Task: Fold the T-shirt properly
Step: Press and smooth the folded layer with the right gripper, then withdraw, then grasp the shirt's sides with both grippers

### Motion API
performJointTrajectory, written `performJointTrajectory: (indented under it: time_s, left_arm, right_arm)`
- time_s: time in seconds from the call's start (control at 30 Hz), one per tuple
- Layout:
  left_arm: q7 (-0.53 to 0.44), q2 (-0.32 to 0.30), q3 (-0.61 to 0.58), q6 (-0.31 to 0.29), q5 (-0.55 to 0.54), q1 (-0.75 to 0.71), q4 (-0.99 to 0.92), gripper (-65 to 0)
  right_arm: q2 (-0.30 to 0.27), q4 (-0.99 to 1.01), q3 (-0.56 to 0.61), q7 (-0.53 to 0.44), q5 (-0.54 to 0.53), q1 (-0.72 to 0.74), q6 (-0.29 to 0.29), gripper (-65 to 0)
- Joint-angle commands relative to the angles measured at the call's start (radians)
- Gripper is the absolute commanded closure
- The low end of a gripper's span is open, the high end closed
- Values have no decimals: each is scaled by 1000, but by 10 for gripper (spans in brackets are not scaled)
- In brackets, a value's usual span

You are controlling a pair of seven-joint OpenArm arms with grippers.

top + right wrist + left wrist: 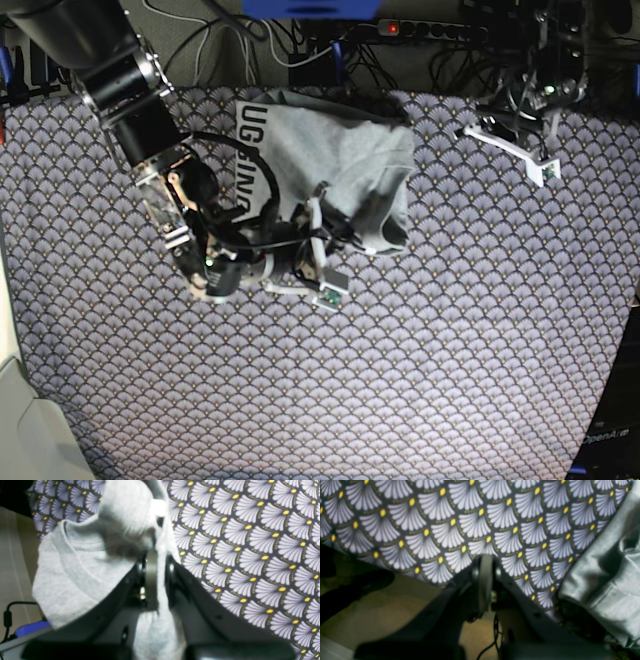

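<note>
Gripping a bunched fold of the T-shirt (330,160), the right gripper (322,212) sits well above the tablecloth (450,330), on the left half of the base view. Its jaws are pinched almost together with grey cotton caught between them. In the right wrist view the T-shirt (75,565) lies between the jaws and to the left of the right gripper (152,555), and a ribbed hem or collar band curves across the cloth on the left, with the tablecloth (250,542) spread out behind.

The garment lies crumpled near the far edge of the table, roughly in the middle of the base view. Black block lettering shows along its left edge, running vertically. Its lower right part is folded up and over itself in a loose lump.

Over on the other side, the left gripper (510,143) hangs at the far right corner of the table, well apart from the T-shirt in the base view. The left wrist view shows the left gripper (485,565) with its jaws fully together and nothing between them, above the tablecloth (470,517), with grey fabric lying at the right edge of that view.
</note>
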State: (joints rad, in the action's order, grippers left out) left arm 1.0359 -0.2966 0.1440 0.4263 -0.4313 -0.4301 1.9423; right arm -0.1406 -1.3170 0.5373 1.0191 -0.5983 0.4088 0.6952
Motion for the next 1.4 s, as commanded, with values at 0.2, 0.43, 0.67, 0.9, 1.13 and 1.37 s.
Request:
performJointTrajectory:
  time_s: [0.2,0.43,0.67,0.9,1.13,1.37]
  left_arm:
    - [-13,-8,3,3,2,12,21,-3]
    - [-13,-8,1,3,2,12,21,-3]
    - [-13,-8,-1,1,2,4,29,-3]
    - [-7,-31,-63,-31,1,-13,64,-3]
    - [-6,-69,-142,-103,2,-63,64,-3]
    - [-13,-92,-241,-103,2,-82,64,-3]
  right_arm:
    - [2,-16,-4,-19,-13,0,3,-18]
    - [2,-32,-13,-16,-19,0,3,-274]
    - [-1,-240,-47,25,-18,-34,3,-283]
    - [-77,-339,-239,59,-18,-98,3,-282]
    - [-173,-402,-406,65,-18,-164,3,-108]
    - [-212,-402,-455,65,-18,-212,3,0]
